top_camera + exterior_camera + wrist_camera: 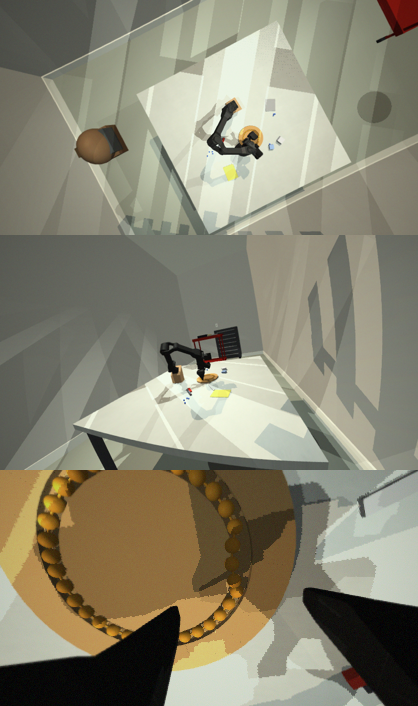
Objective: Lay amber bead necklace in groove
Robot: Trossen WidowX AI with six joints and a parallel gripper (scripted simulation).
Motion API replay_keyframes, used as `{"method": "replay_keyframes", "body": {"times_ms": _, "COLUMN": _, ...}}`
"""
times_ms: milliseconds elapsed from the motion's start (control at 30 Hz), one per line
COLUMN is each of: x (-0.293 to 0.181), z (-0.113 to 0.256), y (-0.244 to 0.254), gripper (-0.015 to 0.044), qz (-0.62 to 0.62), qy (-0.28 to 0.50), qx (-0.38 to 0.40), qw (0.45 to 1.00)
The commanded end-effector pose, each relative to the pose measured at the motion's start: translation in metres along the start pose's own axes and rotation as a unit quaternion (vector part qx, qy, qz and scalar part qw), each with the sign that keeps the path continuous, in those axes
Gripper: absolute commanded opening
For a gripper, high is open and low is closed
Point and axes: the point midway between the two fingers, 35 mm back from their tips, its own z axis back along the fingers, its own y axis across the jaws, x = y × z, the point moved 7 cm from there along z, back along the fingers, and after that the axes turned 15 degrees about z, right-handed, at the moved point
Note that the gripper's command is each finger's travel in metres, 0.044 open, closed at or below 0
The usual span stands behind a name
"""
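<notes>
The amber bead necklace (232, 545) (251, 130) forms a ring on the round bead board (275, 500) (254, 127) (215, 378). In the wrist view, its visible beads lie along the dark groove; on the right they sit close to the groove's inner side. The ring's far part is cut off by the top of the wrist view, and a finger covers a few beads near the bottom. My gripper (239, 603) is open and empty, low at the board's edge. One fingertip is over the near part of the ring; the other is outside the board.
A red-handled tool (223, 140) (189, 390) (354, 678), a thin metal rod (362, 507), a yellow pad (230, 172) (220, 393) and small blue beads (185, 400) lie near the board. A blue block (271, 146), white block (280, 140) and grey square (270, 104) are beyond it.
</notes>
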Motion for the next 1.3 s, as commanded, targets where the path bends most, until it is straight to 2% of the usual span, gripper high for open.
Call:
{"method": "replay_keyframes", "body": {"times_ms": 0, "x": 0.009, "z": 0.021, "y": -0.001, "gripper": 0.0282, "qz": 0.040, "qy": -0.006, "qx": -0.003, "qw": 0.999}}
{"method": "replay_keyframes", "body": {"times_ms": 200, "x": 0.010, "z": 0.024, "y": -0.001, "gripper": 0.0125, "qz": 0.049, "qy": -0.006, "qx": -0.003, "qw": 0.999}}
{"method": "replay_keyframes", "body": {"times_ms": 233, "x": 0.010, "z": 0.022, "y": -0.001, "gripper": 0.0120, "qz": 0.049, "qy": -0.006, "qx": -0.003, "qw": 0.999}}
{"method": "replay_keyframes", "body": {"times_ms": 367, "x": 0.010, "z": 0.009, "y": -0.001, "gripper": 0.0120, "qz": 0.049, "qy": -0.006, "qx": -0.003, "qw": 0.999}}
{"method": "replay_keyframes", "body": {"times_ms": 500, "x": 0.011, "z": 0.015, "y": -0.002, "gripper": 0.0120, "qz": 0.046, "qy": -0.008, "qx": -0.005, "qw": 0.999}}
{"method": "replay_keyframes", "body": {"times_ms": 1233, "x": 0.010, "z": -0.015, "y": -0.001, "gripper": 0.0120, "qz": 0.049, "qy": -0.005, "qx": -0.004, "qw": 0.999}}
{"method": "replay_keyframes", "body": {"times_ms": 1267, "x": 0.010, "z": -0.013, "y": -0.002, "gripper": 0.0094, "qz": 0.046, "qy": -0.007, "qx": -0.001, "qw": 0.999}}
